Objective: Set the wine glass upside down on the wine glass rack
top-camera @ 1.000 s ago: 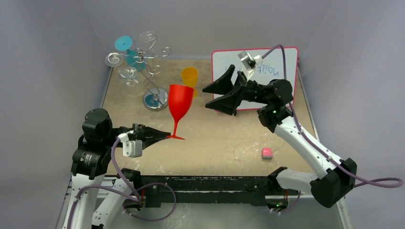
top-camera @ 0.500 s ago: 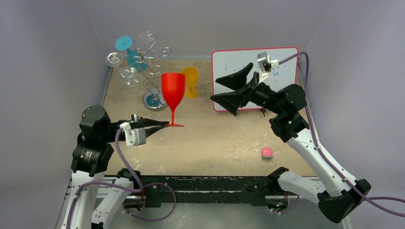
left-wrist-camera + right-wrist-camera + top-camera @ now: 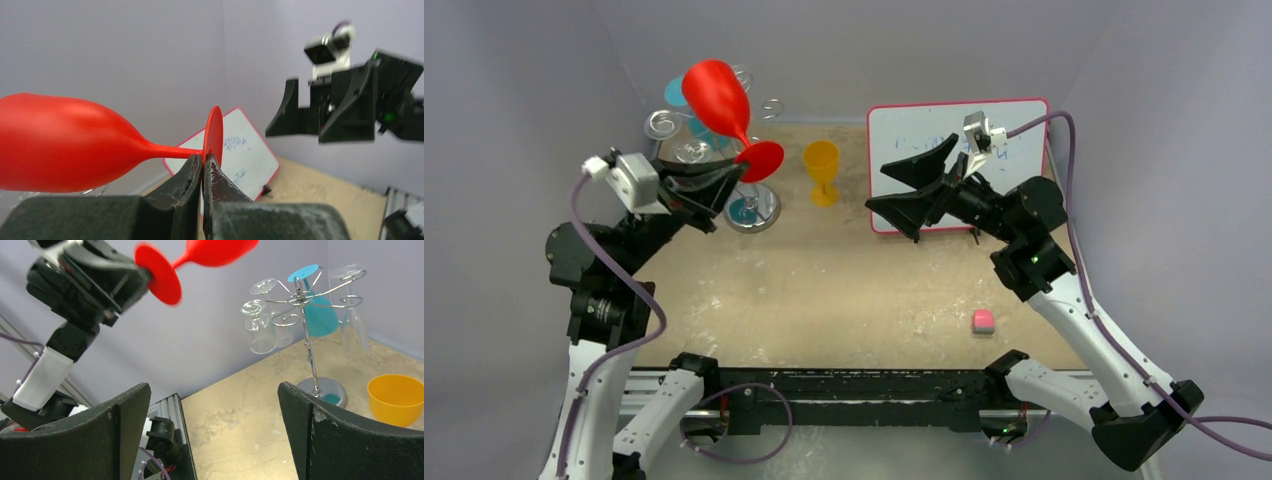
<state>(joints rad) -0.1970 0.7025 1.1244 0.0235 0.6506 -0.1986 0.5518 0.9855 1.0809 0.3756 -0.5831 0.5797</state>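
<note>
The red wine glass is in the air at the back left, tipped onto its side, bowl toward the back wall. My left gripper is shut on the rim of its round foot. In the left wrist view the tips pinch the foot's edge and the bowl points left. The wine glass rack stands just behind and below it, with a teal glass and clear glasses hanging upside down. My right gripper hangs wide open over the whiteboard's left edge, holding nothing.
A yellow glass stands upright right of the rack's base. A red-framed whiteboard lies at the back right. A small pink cube sits near the front right. Grey walls close in the back and sides.
My left arm has lifted the red glass from upright over the table's middle to the rack's top and tipped it sideways. My right gripper opened fully and drew back right.
</note>
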